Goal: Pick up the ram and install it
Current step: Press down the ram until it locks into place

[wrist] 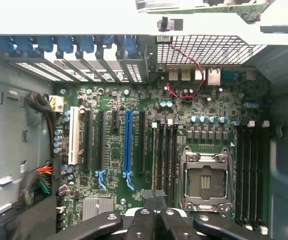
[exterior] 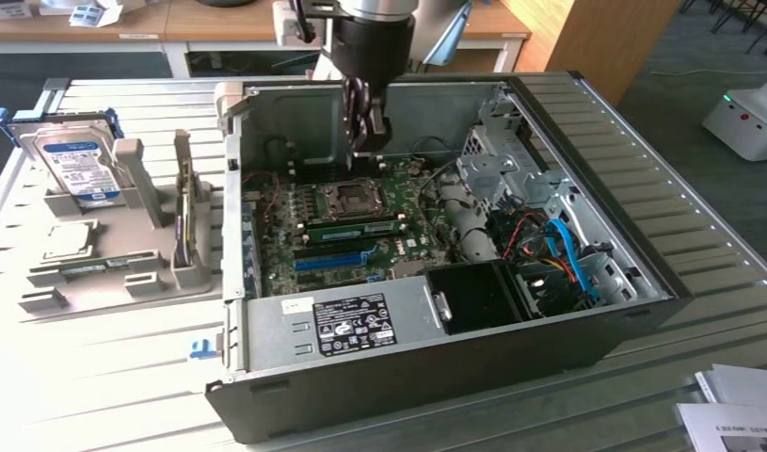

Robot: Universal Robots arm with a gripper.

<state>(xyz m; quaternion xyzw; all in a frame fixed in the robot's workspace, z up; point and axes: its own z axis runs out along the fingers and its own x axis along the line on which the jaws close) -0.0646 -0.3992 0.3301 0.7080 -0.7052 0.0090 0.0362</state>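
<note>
Gripper poised over the open case

Gripper, centre-top of the exterior view, jaws pinched shut, holding nothing I can make out; a ram stick lies seated directly below, long axis left-right.

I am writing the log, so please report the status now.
Tool shut, nothing seen held, above open case. Ram sits in slot beside processor socket. Nothing between tool and ram.

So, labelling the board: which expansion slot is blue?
The longest slot, flanked by black slots; the white slot sits further off.
</note>
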